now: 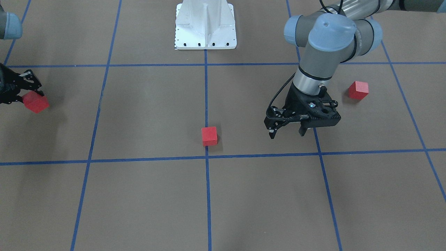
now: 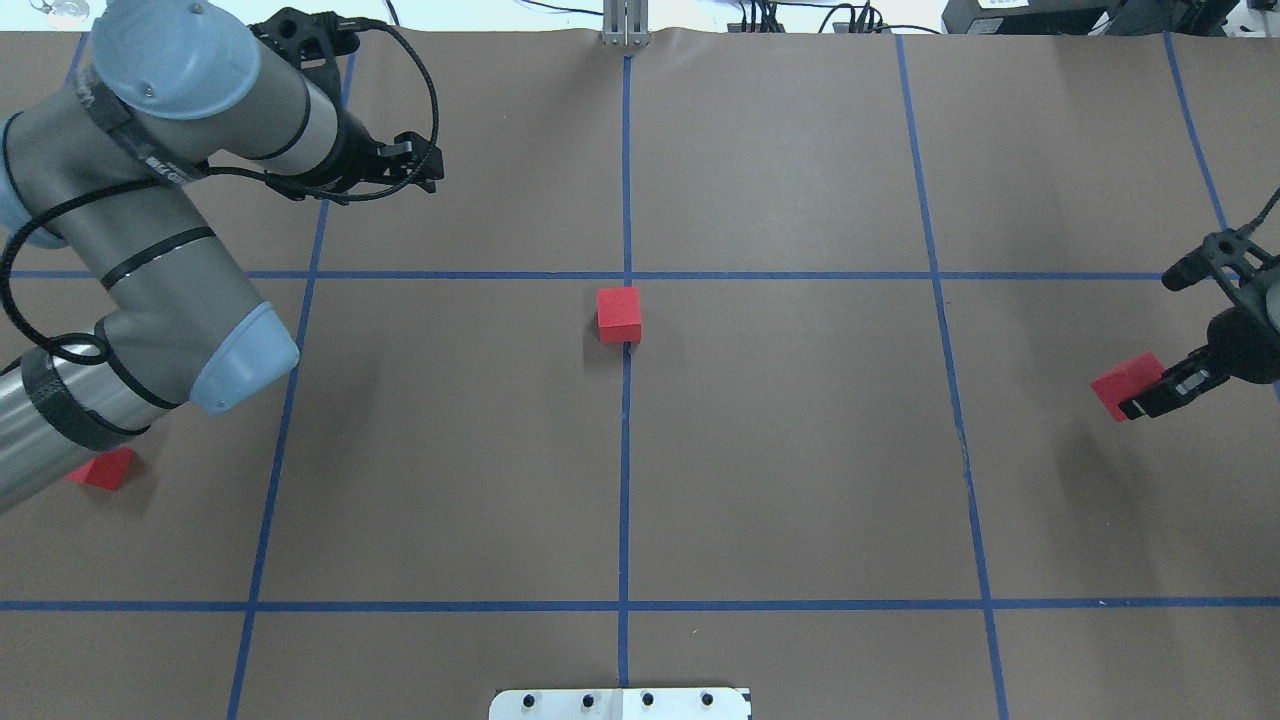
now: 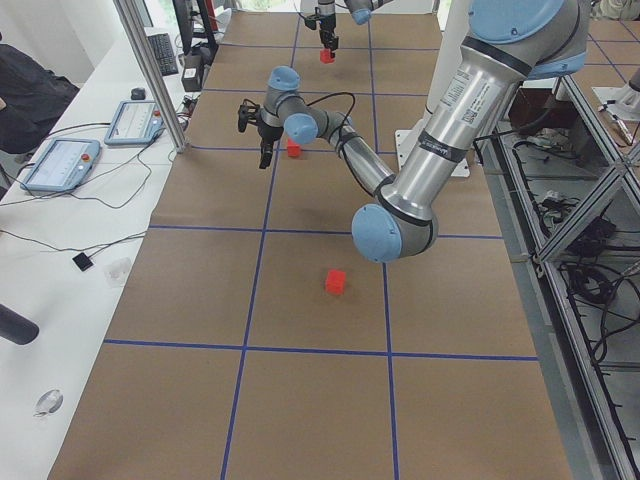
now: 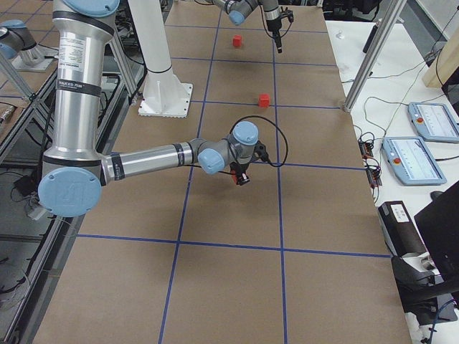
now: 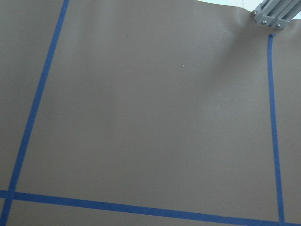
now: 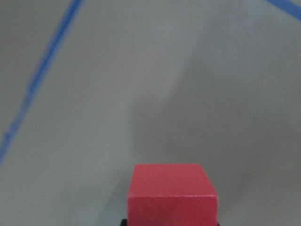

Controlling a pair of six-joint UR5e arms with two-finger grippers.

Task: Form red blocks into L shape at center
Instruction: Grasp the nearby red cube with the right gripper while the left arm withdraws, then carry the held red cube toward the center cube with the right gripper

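One red block (image 1: 209,136) (image 2: 619,314) lies on the blue line just on the robot's side of the center crossing (image 1: 207,157) (image 2: 627,275). A second red block (image 1: 358,90) (image 2: 103,468) lies on the robot's left, partly hidden by the left arm in the overhead view. My left gripper (image 1: 286,133) (image 2: 425,165) is open and empty, between these two blocks in the front-facing view. My right gripper (image 2: 1150,400) is shut on the third red block (image 1: 36,102) (image 2: 1125,383) (image 6: 173,193) and holds it well above the surface on the far right.
The white robot base (image 1: 205,26) (image 2: 620,703) stands at the robot's table edge. An aluminium post (image 2: 625,25) (image 5: 275,14) stands at the far edge. Tablets (image 3: 60,160) (image 4: 419,118) and cables lie on a white bench beyond the brown surface.
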